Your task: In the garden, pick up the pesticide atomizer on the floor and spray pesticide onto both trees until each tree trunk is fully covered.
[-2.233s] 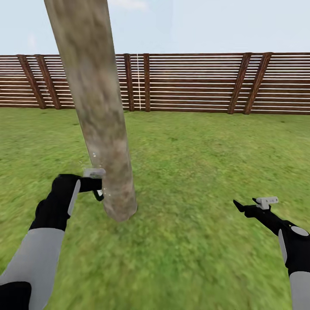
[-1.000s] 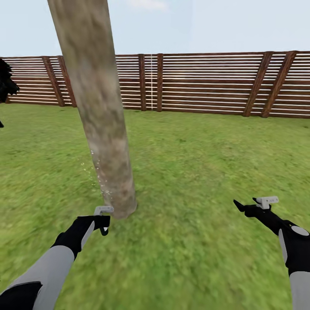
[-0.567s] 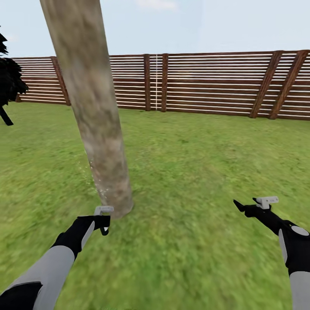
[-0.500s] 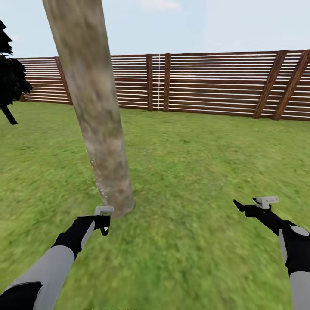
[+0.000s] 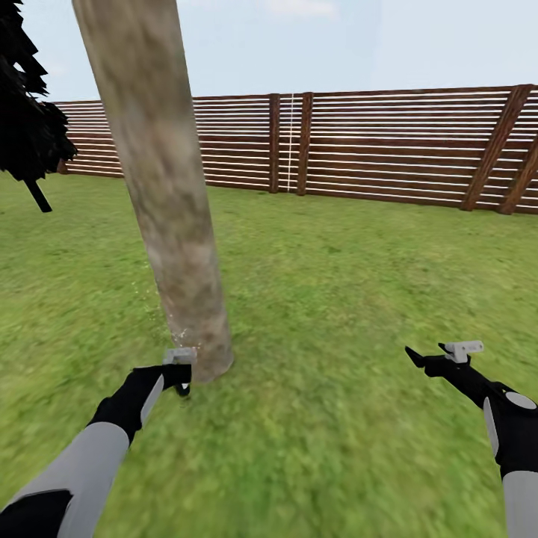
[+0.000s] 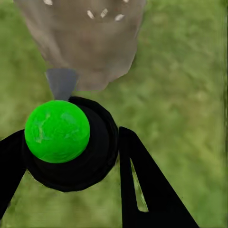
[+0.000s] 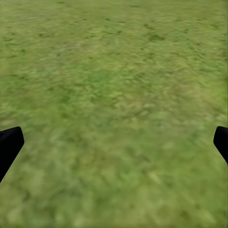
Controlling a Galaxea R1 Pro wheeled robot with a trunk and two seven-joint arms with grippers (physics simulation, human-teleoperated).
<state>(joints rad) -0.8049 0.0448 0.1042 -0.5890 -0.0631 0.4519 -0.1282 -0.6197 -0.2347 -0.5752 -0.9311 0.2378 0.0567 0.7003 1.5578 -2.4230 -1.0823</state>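
Observation:
A thick, leaning, mottled grey-brown tree trunk (image 5: 168,202) rises from the lawn at left of centre. My left gripper (image 5: 179,376) is low at the foot of the trunk, shut on the pesticide atomizer (image 5: 180,356). The left wrist view shows the atomizer's green dot (image 6: 57,131) and black body between the fingers (image 6: 142,190). Its grey nozzle (image 6: 61,83) points at the trunk base (image 6: 85,42). A few white pesticide specks (image 6: 104,13) sit on the bark. My right gripper (image 5: 433,357) hangs open over grass at the right, holding nothing, its fingertips (image 7: 9,147) wide apart.
A brown slatted fence (image 5: 373,149) closes the lawn at the back. A dark-leaved tree (image 5: 30,127) stands at the far left. Open grass (image 5: 336,299) lies between the trunk and the right arm.
The left gripper dropped with the atomizer from partway up the trunk to its foot. The camera turned left, bringing the dark tree into view. The right arm has not moved.

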